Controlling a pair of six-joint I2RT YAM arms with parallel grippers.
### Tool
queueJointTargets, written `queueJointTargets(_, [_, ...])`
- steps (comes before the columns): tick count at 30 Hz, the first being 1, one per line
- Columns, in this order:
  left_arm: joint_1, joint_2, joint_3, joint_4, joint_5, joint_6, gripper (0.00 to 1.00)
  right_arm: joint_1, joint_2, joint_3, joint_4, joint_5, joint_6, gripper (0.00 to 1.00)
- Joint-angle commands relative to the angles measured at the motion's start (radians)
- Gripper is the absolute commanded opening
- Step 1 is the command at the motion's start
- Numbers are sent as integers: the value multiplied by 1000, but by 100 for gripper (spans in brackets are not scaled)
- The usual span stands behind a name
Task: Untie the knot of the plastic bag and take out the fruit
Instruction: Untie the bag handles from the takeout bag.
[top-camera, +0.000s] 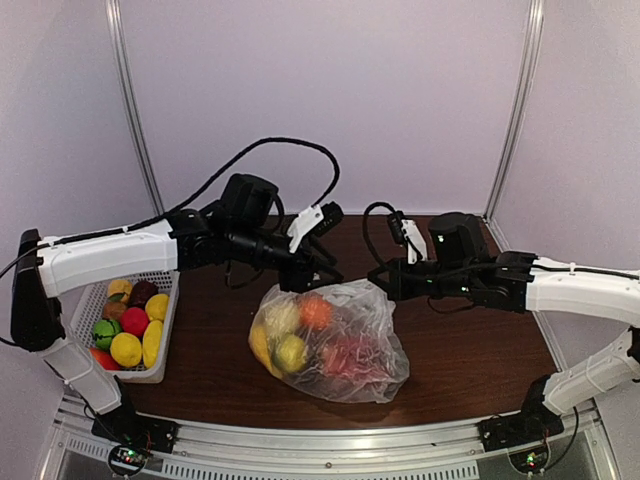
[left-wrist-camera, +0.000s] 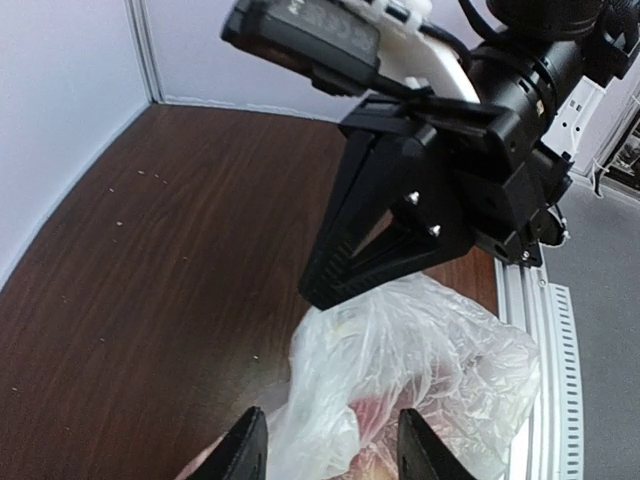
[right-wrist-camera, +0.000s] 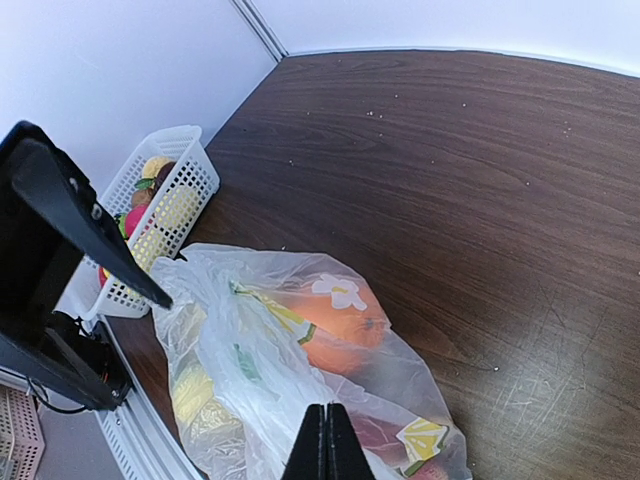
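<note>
Top external is showing the bag (top-camera: 330, 340), fruit (top-camera: 315, 312) inside, hanging above the counter (top-camera: 470, 350) from the right claw, just nearward of both claws. Left claw (left-wrist-camera: 330, 445) is gaping over the middle of its far edge; right claw (right-wrist-camera: 325, 440) is closed on it far-right.

Lab booth: white panel walls (top-camera: 330, 100) (aluminium-framed).
</note>
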Motion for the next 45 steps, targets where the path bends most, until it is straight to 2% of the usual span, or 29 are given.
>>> queueJointTargets(1, [-18,45,48,-26,24,44,40,-3,6,12,21,-15,-8,0])
queueJointTargets(4, [-20,77,70,-57,21,63,35,-4,10,14,21,-16,-11,0])
queueJointTargets(12, [-21,119,78,-101,-63,96,32,-3,29,19,30,-31,-13,0])
queueJointTargets(21, [-21,136,75,-102,-81,96,35,-3,35,17,38,-39,-10,0])
queueJointTargets(26, [-20,147,78,-108,-95,93,23,-3,33,13,37,-35,-10,0])
queueJointTargets(30, [-20,147,78,-107,-94,93,9,-3,31,10,35,-31,-11,0])
queueJointTargets(34, [-20,149,77,-107,-92,90,1,-3,24,4,31,-21,-12,0])
queueJointTargets(45, [-17,128,68,-107,-152,86,0,-3,-10,-21,3,51,-3,0])
